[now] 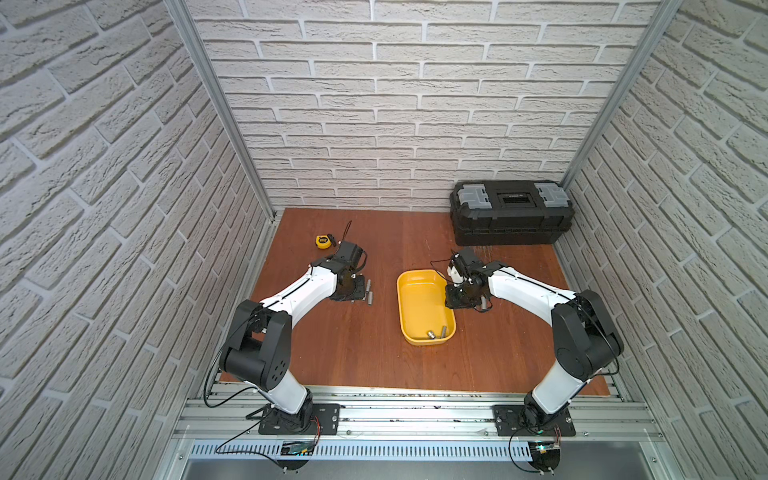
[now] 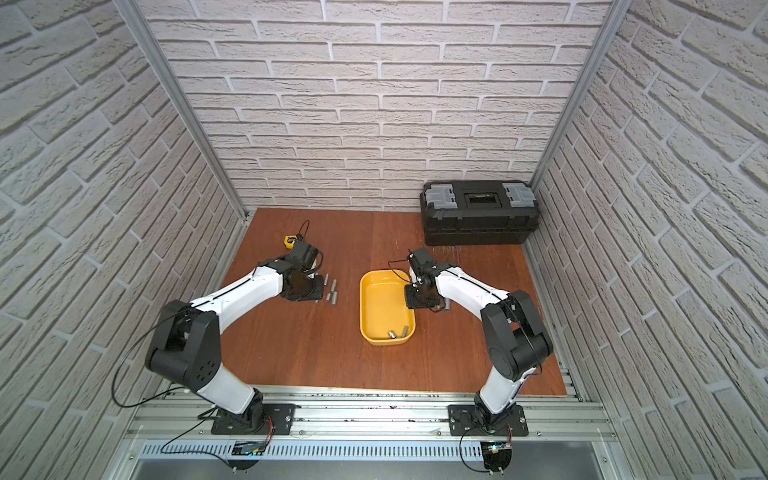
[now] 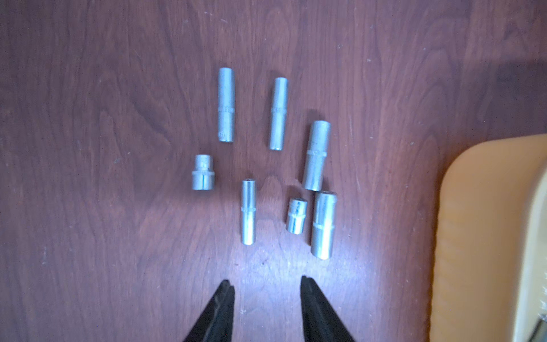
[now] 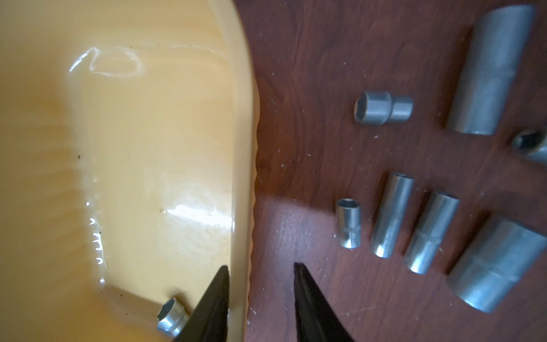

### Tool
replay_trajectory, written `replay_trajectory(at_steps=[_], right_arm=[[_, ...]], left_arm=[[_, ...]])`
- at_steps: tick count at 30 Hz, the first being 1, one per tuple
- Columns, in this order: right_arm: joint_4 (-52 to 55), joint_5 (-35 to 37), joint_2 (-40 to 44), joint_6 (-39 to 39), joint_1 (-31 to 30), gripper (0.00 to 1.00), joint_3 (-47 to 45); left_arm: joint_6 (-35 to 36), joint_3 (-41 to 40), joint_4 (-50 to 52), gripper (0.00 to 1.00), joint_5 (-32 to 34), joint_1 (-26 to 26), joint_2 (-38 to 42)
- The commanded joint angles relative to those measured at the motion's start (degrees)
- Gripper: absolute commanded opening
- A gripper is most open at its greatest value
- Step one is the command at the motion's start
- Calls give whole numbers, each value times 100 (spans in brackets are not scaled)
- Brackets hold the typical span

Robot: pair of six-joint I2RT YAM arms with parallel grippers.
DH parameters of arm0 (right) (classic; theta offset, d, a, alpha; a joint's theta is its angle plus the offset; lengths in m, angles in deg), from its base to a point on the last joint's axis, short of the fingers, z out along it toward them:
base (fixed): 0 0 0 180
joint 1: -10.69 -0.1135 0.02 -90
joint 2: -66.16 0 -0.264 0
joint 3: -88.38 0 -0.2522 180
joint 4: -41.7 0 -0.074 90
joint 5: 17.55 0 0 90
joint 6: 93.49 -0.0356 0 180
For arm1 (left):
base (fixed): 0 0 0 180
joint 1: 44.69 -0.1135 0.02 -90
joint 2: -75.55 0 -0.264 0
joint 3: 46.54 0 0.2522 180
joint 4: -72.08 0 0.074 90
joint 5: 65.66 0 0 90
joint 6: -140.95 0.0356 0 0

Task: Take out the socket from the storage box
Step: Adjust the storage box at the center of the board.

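The right jaws stand apart, empty, straddling the yellow storage box's (image 4: 241, 124) rim. Two sockets (image 1: 432, 334) lie inside it, and seven sockets (image 4: 390, 214) lie on the counter (image 4: 310, 148) beside. The left jaws gape, empty, with seven more sockets (image 3: 248, 211) just ahead.

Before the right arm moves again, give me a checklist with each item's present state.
1. The right tool is empty: ok, jaws apart, nothing between them.
2. It is above a socket: not ok, it straddles the rim of the storage box.
3. Box emptied: not ok, a short socket and a long socket lie at its near end.
4. Those two are far enough apart to grip one: cannot tell, they lie close together.
5. The left tool is out of the way: ok, open, empty, above the sockets on the table, beside the box.
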Motion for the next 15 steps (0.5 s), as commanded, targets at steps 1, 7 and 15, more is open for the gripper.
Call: replay_trajectory(at_steps=[1,7,15], right_arm=[[90,226,-101,-55,-177,33,116],[268,382,-74,-193,-253,18,81],[902,437,-108,-207,-253,2,390]], left_arm=[[-94,-137,-213,41,43,22,190],[-108,-228,-292,41,14,36,232],[11,-183,-359,41,10,35,278]])
